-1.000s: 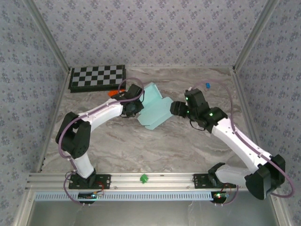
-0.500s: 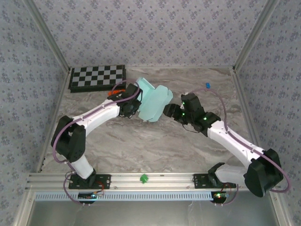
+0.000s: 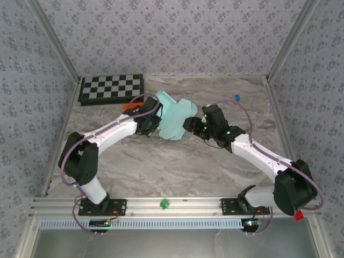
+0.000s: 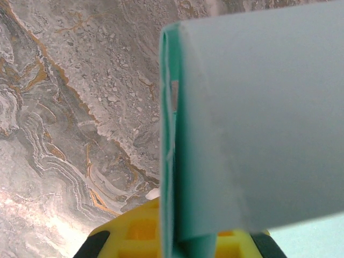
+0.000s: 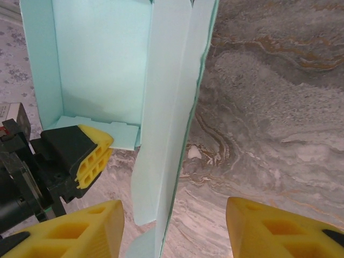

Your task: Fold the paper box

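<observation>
Paper box (image 3: 174,119): part-folded pale card, mid-tabletop (image 3: 177,166) between the two arms, close to the checkered board (image 3: 111,88). It appears raised off the surface rather than lying flat.

Left end effector (image 3: 157,123): the left wrist view shows the yellow pads together at the card's lower edge, with the thin sheet pinched between them.

Right end effector (image 5: 174,231): fingers wide apart. The free edge of an upright panel stands in the gap and, as far as I can tell, touches neither pad.

Handling, judged:
- Very light thin card, stiff only along creases and doubled walls, floppy across open panels.
- The surface looks smooth, so a light pinch may slip and a hard one will dent it.
- Best hold is pads flat on a panel close to a score line, not out at a flap tip.
- The right side should take the loose panel near its crease, so it swings about the fold instead of bowing.
- Risk: with a single pinch point, the sheet can twist about the left hold.
</observation>
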